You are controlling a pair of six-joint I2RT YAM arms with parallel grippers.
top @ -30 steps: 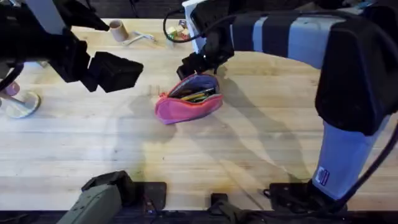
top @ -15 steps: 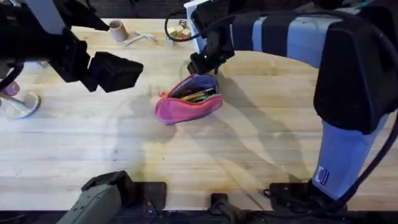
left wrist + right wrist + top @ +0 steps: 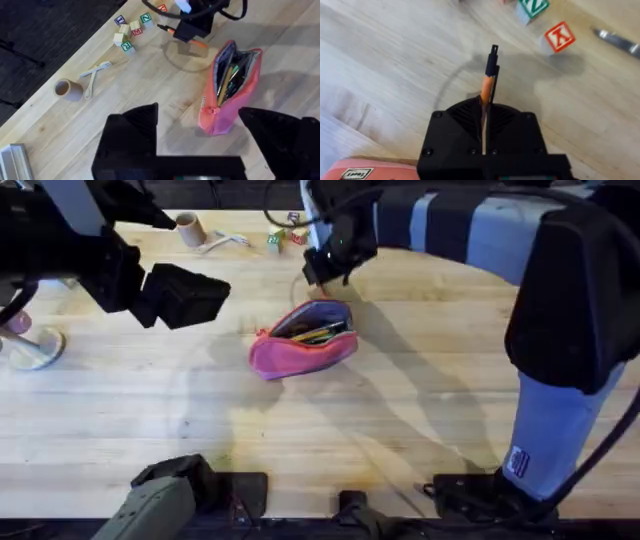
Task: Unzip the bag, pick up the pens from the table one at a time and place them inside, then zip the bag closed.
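Pink fabric lies nearest on the plank table: the pouch, resting on its side with the zipper undone and its mouth gaping toward the far edge, so the purple-grey lining and several pens already inside can be seen. That open mouth is presumably kept facing the arm that feeds it. Off to one side, the left gripper hangs above the wood with its black fingers spread wide and nothing between them, seemingly waiting until the zipper needs work. Just beyond the pouch, the right gripper hovers with its fingers pressed onto an orange pen, the black tip sticking out ahead; my guess is this one goes into the bag next. Farther back sit lettered wooden blocks, a pale wooden fork and a cardboard roll.
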